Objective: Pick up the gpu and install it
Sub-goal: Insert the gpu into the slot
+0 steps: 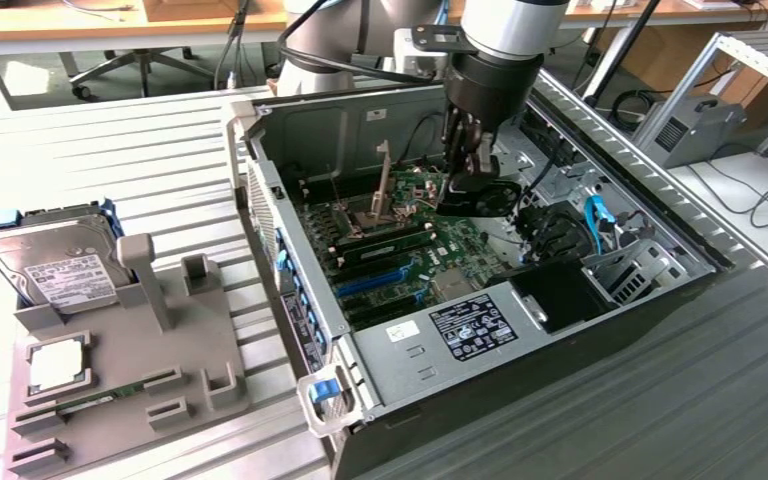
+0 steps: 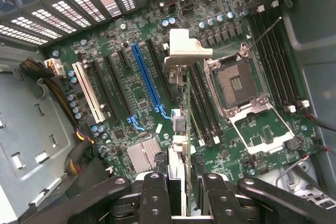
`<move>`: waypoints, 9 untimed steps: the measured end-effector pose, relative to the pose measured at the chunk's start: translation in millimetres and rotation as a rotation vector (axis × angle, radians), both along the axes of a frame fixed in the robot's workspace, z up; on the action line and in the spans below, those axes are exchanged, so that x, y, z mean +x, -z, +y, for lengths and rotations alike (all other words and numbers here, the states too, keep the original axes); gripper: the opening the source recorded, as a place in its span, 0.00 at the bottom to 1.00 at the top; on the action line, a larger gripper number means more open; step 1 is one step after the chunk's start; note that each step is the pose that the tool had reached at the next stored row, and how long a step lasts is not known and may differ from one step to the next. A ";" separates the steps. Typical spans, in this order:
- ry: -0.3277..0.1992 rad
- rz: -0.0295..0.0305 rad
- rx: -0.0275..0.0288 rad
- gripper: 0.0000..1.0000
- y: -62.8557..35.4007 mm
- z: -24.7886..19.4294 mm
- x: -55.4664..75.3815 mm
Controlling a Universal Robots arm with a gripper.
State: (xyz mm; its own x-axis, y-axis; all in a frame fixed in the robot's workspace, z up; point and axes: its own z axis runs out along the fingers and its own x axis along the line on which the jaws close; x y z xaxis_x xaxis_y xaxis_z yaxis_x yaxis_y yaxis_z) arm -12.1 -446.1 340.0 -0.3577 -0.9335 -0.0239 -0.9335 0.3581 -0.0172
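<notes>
Green gpu (image 2: 181, 129) is already picked up, gripper (image 2: 184, 182) clamped on it edge-on, hanging over the motherboard (image 2: 126, 93) slots inside the case (image 1: 398, 370), not seated yet.

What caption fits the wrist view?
Gripper holding the gpu edge-on above the motherboard slots.

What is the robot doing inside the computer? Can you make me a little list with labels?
holder: gripper, closed on the gpu
held thing: gpu, a thin card seen edge-on, silver bracket at its far end
where: inside the open computer case, above the green motherboard
below the card: long slots, one of them the blue slot
seated yet: cannot tell
outside the case: hard drive standing in a grey holder tray
</notes>
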 end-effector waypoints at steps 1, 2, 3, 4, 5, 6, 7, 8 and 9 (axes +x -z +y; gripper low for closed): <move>-0.001 0.0000 -0.0001 0.29 0.0 0.0 0.0; -0.002 0.0000 0.0000 0.29 0.0 0.0 0.0; -0.003 0.0000 0.0000 0.29 0.0 0.0 0.0; -0.004 0.0000 0.0000 0.29 0.0 0.0 0.0; -0.005 0.0000 0.0000 0.29 0.0 0.0 0.0; -0.006 0.0000 0.0000 0.29 0.0 0.0 0.0; -0.008 0.0000 0.0000 0.29 0.0 0.0 0.0; -0.010 0.0000 0.0000 0.29 0.0 0.0 0.0; -0.011 0.0000 0.0000 0.29 0.0 0.0 0.0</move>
State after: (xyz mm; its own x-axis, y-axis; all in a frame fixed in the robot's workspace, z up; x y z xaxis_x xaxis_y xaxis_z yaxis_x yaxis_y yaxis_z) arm -12.1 -446.1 340.0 -0.3478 -0.9373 -0.0239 -0.9373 0.3482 -0.0172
